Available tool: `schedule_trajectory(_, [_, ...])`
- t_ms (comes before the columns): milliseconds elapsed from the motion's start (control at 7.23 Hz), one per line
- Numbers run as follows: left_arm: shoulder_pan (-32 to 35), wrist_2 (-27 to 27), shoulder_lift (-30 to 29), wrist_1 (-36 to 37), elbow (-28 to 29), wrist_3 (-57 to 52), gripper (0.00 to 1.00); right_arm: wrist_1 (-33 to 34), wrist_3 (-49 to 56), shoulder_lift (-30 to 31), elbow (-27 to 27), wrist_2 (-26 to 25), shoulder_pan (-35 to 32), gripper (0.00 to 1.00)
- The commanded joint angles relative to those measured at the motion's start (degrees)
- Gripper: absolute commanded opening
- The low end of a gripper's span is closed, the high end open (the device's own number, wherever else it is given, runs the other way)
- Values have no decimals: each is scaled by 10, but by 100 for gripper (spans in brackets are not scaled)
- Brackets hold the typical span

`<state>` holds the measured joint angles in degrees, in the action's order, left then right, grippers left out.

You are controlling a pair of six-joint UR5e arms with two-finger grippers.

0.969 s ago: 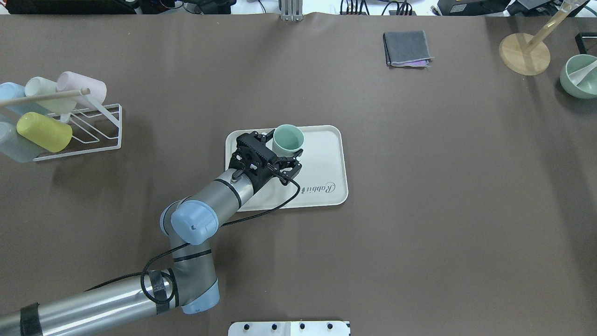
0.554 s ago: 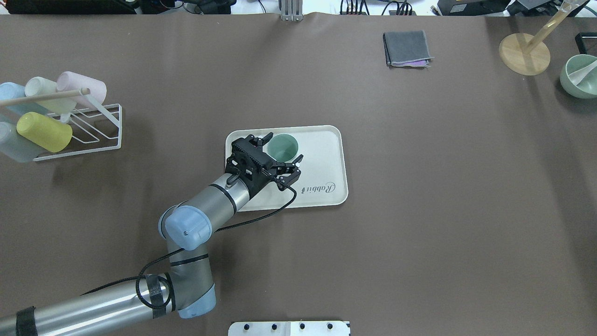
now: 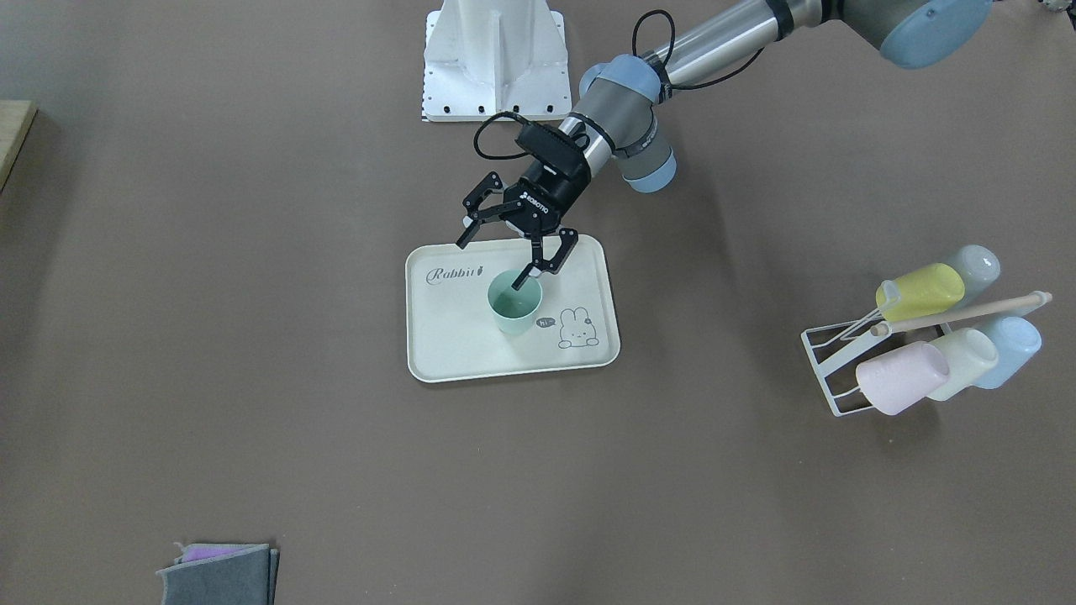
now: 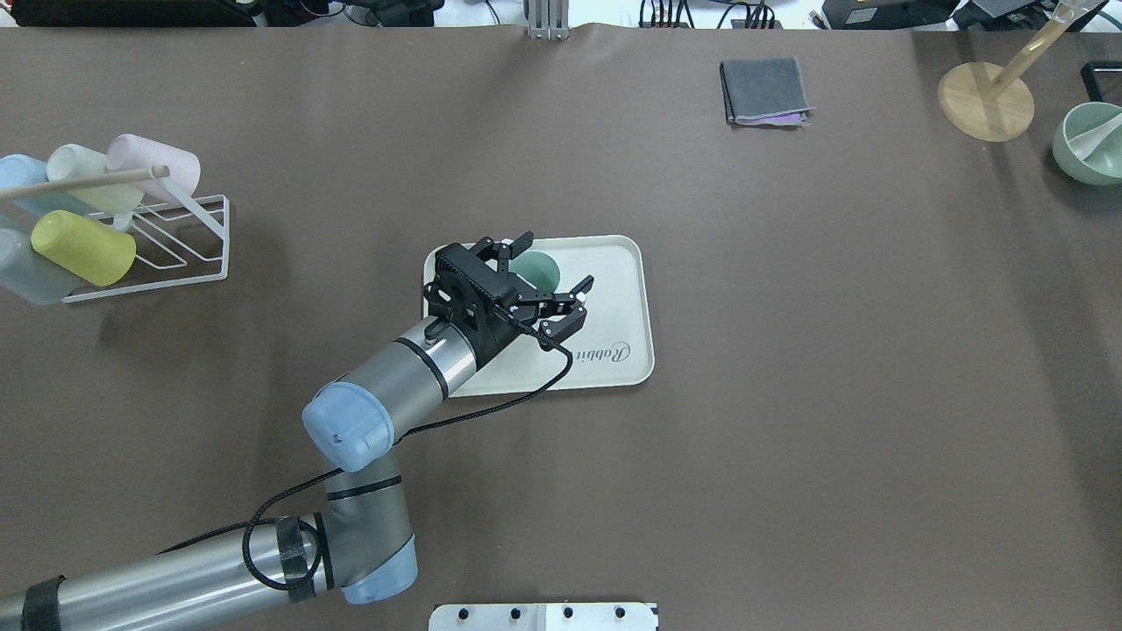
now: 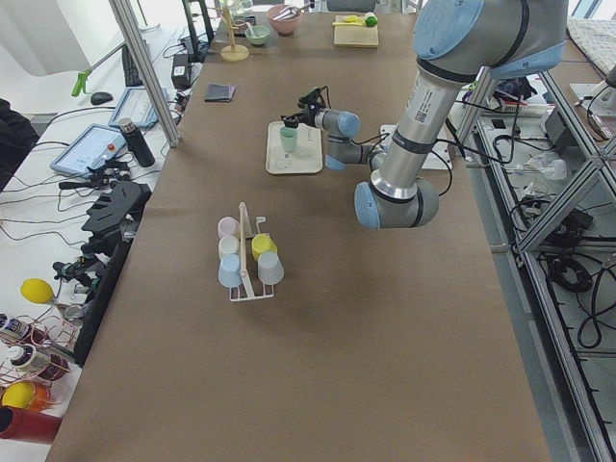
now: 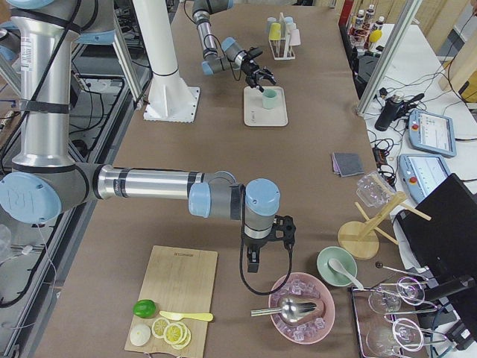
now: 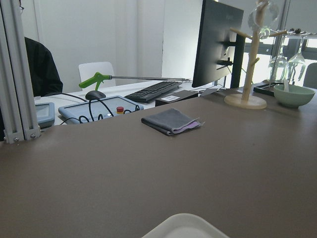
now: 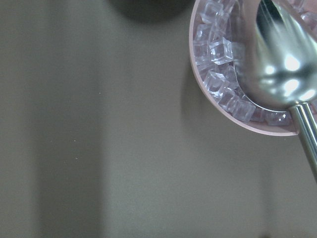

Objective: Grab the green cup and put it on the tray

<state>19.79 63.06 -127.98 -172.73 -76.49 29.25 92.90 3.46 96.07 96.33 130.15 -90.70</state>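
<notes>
The green cup (image 3: 514, 307) stands upright on the cream tray (image 3: 454, 340), near the middle, beside the bunny drawing. My left gripper (image 3: 490, 263) hangs above the cup's near rim with its fingers spread wide and nothing between them. From overhead the left gripper (image 4: 556, 259) covers part of the cup (image 4: 539, 267) on the tray (image 4: 618, 294). In the exterior right view my right gripper (image 6: 264, 246) hovers far off next to a pink bowl; it is open.
A white wire rack (image 4: 166, 241) with several pastel cups lies at the table's left. A folded grey cloth (image 4: 764, 90), a wooden stand (image 4: 986, 98) and a green bowl (image 4: 1090, 145) sit far right. A pink bowl of ice (image 6: 302, 309) with a metal scoop stands by a cutting board (image 6: 175, 287).
The left gripper lowered the green cup onto the tray and opened. It has since risen with its fingers spread, and the cup stays standing on the tray.
</notes>
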Motion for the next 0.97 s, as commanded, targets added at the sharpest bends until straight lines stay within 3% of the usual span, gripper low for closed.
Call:
schedule_trajectory(0, [43, 39, -24, 83, -54, 5, 98, 0, 2, 0, 0, -8, 0, 100])
schedule_trajectory(138, [104, 113, -48, 169, -71, 35, 98, 0, 2, 0, 0, -8, 0, 100])
schedule_trajectory(415, [206, 262, -66, 274, -71, 52, 98, 0, 3, 1, 0, -8, 0, 100])
schedule_trajectory(692, [241, 373, -63, 348, -89, 106, 98, 0, 1, 3, 8, -9, 0, 100])
schedule_trajectory(830, [242, 413, -61, 424, -125, 107, 98, 0, 0, 2, 8, -9, 0, 100])
